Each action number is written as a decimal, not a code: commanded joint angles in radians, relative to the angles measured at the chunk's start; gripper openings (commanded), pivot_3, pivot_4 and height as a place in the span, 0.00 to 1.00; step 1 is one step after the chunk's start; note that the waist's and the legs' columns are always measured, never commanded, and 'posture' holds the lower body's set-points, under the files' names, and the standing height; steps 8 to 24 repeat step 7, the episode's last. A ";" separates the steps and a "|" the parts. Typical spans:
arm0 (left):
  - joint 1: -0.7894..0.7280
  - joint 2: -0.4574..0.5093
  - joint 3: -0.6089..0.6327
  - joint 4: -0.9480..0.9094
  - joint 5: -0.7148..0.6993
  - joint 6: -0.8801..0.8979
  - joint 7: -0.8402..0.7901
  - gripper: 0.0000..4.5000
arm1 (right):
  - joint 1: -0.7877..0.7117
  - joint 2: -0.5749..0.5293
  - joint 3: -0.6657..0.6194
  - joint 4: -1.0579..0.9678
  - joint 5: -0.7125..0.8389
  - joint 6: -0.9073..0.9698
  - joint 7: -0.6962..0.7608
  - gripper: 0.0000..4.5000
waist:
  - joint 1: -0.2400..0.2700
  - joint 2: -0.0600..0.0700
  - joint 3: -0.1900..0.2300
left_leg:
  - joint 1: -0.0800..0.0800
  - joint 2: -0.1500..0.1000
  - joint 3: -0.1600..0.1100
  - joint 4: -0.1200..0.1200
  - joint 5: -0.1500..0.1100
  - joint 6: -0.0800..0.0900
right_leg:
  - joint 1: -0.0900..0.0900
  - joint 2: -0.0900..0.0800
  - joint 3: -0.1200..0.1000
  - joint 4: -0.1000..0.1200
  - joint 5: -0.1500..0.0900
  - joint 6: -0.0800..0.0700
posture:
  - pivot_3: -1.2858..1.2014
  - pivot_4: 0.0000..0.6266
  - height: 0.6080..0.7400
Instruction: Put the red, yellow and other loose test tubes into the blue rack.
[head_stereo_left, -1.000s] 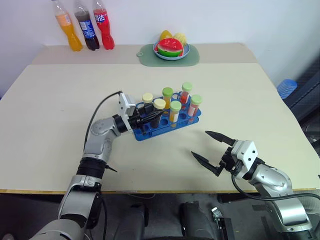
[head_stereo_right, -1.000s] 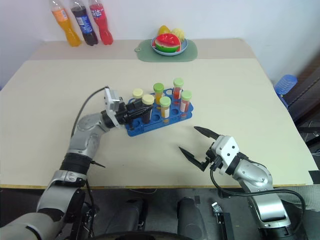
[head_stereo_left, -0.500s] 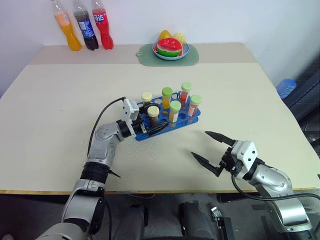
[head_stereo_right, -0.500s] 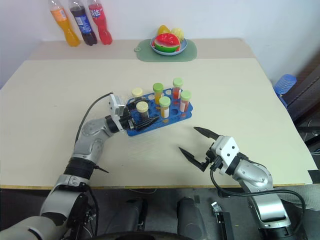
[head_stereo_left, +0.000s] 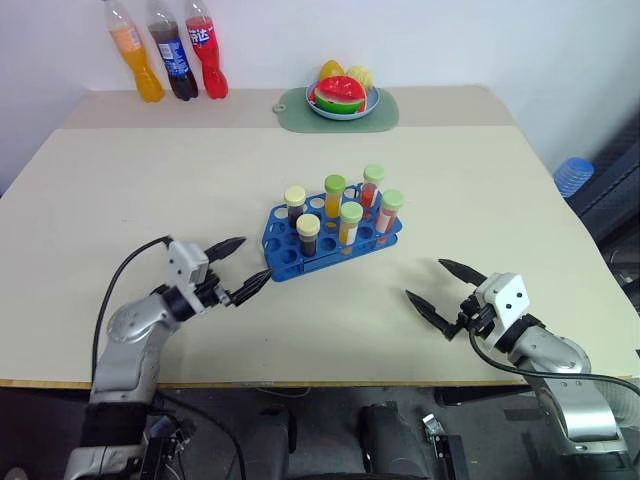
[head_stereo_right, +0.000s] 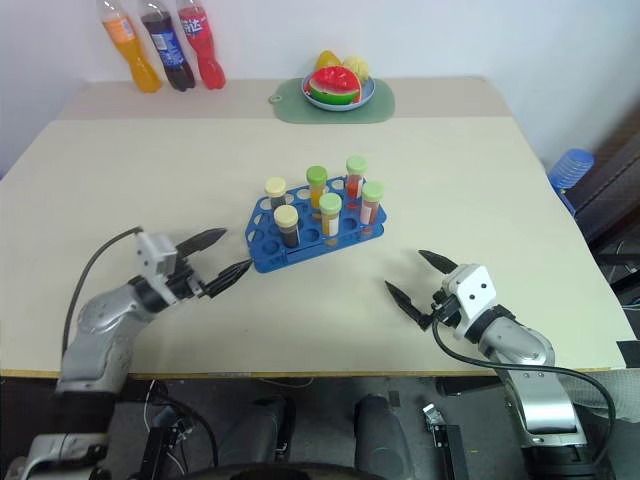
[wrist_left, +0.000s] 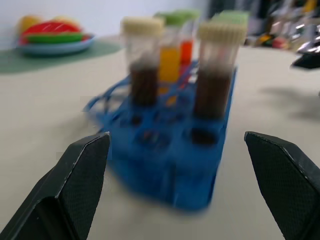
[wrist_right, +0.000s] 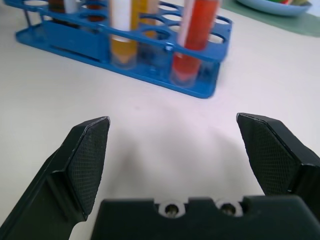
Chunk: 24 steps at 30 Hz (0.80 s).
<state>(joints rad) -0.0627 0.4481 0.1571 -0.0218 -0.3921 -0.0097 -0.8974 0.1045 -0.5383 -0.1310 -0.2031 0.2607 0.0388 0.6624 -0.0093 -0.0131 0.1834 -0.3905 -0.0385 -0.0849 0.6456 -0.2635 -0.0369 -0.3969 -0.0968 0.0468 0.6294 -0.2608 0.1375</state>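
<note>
The blue rack (head_stereo_left: 285, 265) stands at mid-table holding several capped tubes upright. Two cream-capped tubes with dark fill (head_stereo_left: 308, 233) stand at its left end. Green-capped tubes with yellow fill (head_stereo_left: 350, 224) and red fill (head_stereo_left: 371, 187) stand toward its right. Every tube I see stands in the rack. My left gripper (head_stereo_left: 251, 259) is open and empty, just off the rack's near-left corner and pointing at it. My right gripper (head_stereo_left: 427, 280) is open and empty, low over the table near the front right, well apart from the rack (wrist_right: 75, 42).
Three soda bottles (head_stereo_left: 166, 62) stand at the far left corner. A plate of fruit (head_stereo_left: 342, 97) sits on a green mat at the far edge. A blue object (head_stereo_left: 573, 176) lies beyond the table's right side. The table's front edge runs just below both grippers.
My left gripper let go of the cream-capped dark tube, which now stands in the rack, opened, and drew back left toward the front edge. My right gripper shifted slightly right.
</note>
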 joint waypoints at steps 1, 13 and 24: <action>0.070 0.024 0.051 -0.093 0.002 -0.009 0.047 0.99 | 0.002 -0.004 -0.043 -0.008 0.031 0.006 -0.001 1.00 | 0.000 0.000 0.000 | 0.000 0.000 0.000 0.000 0.000 0.000 | 0.000 0.000 0.000 0.000 0.000 0.000 | 0.52 0.24 1.00; 0.179 0.051 0.058 -0.183 -0.015 0.059 0.082 0.99 | 0.003 -0.018 -0.067 -0.009 0.051 0.022 0.018 1.00 | -0.002 0.000 0.000 | 0.000 0.000 0.000 0.000 0.000 0.000 | 0.000 0.000 0.000 0.000 0.000 0.000 | 0.52 0.24 1.00; 0.179 0.051 0.058 -0.183 -0.015 0.059 0.082 0.99 | 0.003 -0.018 -0.067 -0.009 0.051 0.022 0.018 1.00 | -0.002 0.000 0.000 | 0.000 0.000 0.000 0.000 0.000 0.000 | 0.000 0.000 0.000 0.000 0.000 0.000 | 0.52 0.24 1.00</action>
